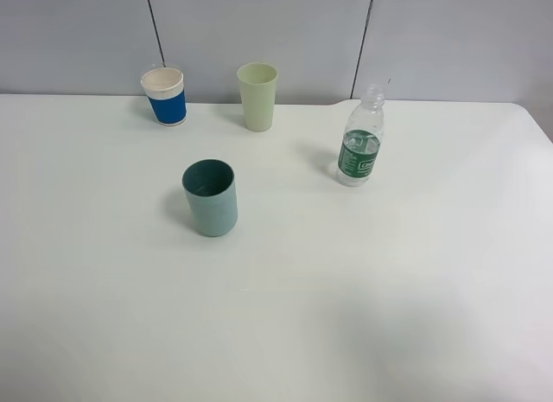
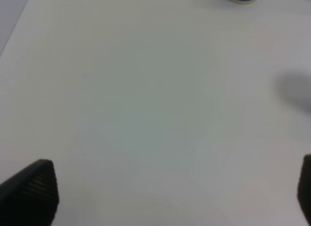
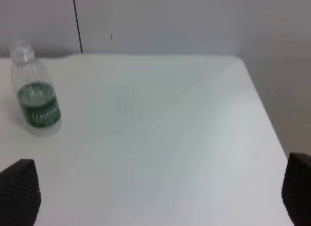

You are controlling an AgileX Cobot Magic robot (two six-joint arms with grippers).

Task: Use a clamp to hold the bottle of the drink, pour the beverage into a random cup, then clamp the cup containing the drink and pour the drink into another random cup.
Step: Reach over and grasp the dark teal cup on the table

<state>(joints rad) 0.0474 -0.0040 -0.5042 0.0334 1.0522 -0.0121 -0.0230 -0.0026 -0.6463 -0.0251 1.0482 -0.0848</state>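
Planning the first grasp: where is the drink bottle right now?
In the exterior high view the bottle stands upright on the table, right of centre, nearest the pale green cup to its left, touching nothing.

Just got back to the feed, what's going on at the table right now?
Nothing is being handled. The left gripper and right gripper both hang open over the table, holding nothing. The bottle stands upright on the right, the teal cup nearer the front, the blue-and-white cup and pale green cup at the back.

Teal tumbler (image 1: 210, 203), blue-and-white cup (image 1: 165, 98) — bottle (image 1: 360, 143) clear, green-banded.
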